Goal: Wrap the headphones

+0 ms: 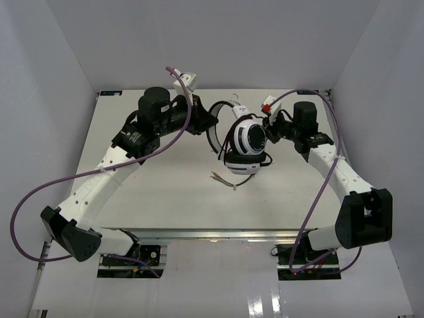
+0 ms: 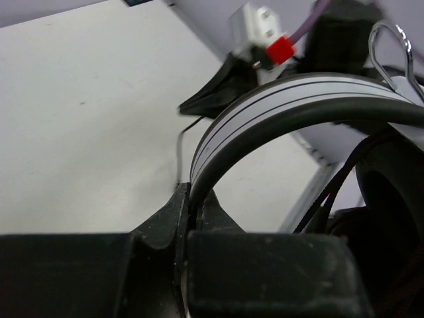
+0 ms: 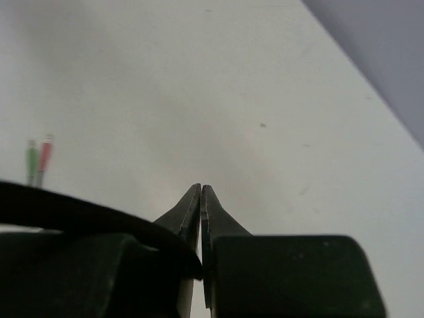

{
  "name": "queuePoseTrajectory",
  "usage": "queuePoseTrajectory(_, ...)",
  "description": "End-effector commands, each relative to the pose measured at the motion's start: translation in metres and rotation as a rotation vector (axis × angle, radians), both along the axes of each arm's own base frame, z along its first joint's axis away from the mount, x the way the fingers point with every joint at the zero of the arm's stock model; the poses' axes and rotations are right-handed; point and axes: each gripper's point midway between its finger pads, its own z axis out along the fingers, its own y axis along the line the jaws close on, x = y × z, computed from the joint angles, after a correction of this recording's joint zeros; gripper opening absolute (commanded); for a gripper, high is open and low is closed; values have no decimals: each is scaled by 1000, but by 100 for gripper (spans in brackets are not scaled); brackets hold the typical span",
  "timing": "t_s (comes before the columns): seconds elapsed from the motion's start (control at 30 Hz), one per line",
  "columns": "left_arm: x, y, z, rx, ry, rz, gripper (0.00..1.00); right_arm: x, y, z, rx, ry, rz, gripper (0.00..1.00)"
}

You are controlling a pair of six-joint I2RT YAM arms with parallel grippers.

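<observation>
Shut jaws on both sides: left gripper's (image 2: 189, 195) on the headband (image 2: 278, 99), right gripper's (image 3: 201, 191) on what looks like the thin cord (image 3: 99, 222). Holding the headphones (image 1: 240, 159) at centre frame, between the arms. Risks losing the thin cord if pulled taut around the earcup (image 1: 252, 138).

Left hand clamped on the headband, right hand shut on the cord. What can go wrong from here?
1. The left hand pinches only the edge of the headband, so the headphones may twist or slip out.
2. The cord runs into the shut right hand; a hard pull could strain it.
3. The plugs lie loose on the table, so that tail might snag.
</observation>
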Motion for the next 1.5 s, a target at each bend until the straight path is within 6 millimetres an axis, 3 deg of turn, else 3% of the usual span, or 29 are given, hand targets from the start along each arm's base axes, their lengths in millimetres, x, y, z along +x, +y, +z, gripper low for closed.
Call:
queuePoseTrajectory(0.0, -29, -7, 131, -510, -41, -114, 0, -73, 63, 28, 412, 202, 434, 12)
queuePoseTrajectory(0.03, -24, -4, 141, -572, -35, -91, 0, -92, 67, 27, 460, 267, 513, 13)
queuePoseTrajectory(0.13, -2, 13, 167, -812, 15, 39, 0, -116, 74, 47, 566, 378, 576, 14)
queuePoseTrajectory(0.17, 13, 23, 164, -860, 17, 133, 0, -120, 75, 56, 579, 336, 601, 14)
queuePoseTrajectory(0.23, 35, 43, 161, -919, 20, 298, 0, -136, 77, 73, 636, 421, 627, 15)
queuePoseTrajectory(0.3, 58, 59, 147, -936, 26, 458, 0, -153, 79, 96, 672, 332, 700, 15)
queuePoseTrajectory(0.4, 89, 75, 124, -893, 43, 657, 0, -166, 85, 108, 683, 328, 747, 15)
queuePoseTrajectory(0.53, 131, 101, 93, -603, -36, 954, 0, -191, 94, 116, 657, 302, 812, 13)
queuePoseTrajectory(0.6, 143, 115, 83, -392, -90, 1043, 0, -194, 96, 121, 625, 279, 805, 12)
queuePoseTrajectory(0.73, 177, 115, 7, 57, -108, 1092, 0, -165, 108, 121, 408, 152, 640, 9)
queuePoseTrajectory(0.8, 183, 113, -27, 260, -124, 1043, 0, -141, 106, 119, 250, 5, 494, 8)
queuePoseTrajectory(0.87, 182, 106, -53, 387, -122, 959, 0, -120, 89, 124, 123, -72, 365, 8)
queuePoseTrajectory(0.93, 177, 99, -78, 479, -116, 877, 0, -100, 76, 147, 31, -180, 285, 8)
queuePoseTrajectory(1.1, 128, 66, -123, 627, -148, 455, 0, -30, 20, 121, -442, -356, 71, 8)
queuePoseTrajectory(1.2, 84, 49, -132, 597, -147, 204, 0, -10, -2, 98, -627, -400, 23, 8)
queuePoseTrajectory(1.3, 46, 35, -137, 549, -142, 2, 0, 0, -7, 86, -702, -444, 36, 8)
queuePoseTrajectory(1.4, 6, 13, -113, 384, -133, -173, 0, 9, -3, 81, -644, -488, 8, 8)
queuePoseTrajectory(1.47, -7, 2, -97, 290, -120, -228, 0, 15, 1, 88, -567, -507, -32, 8)
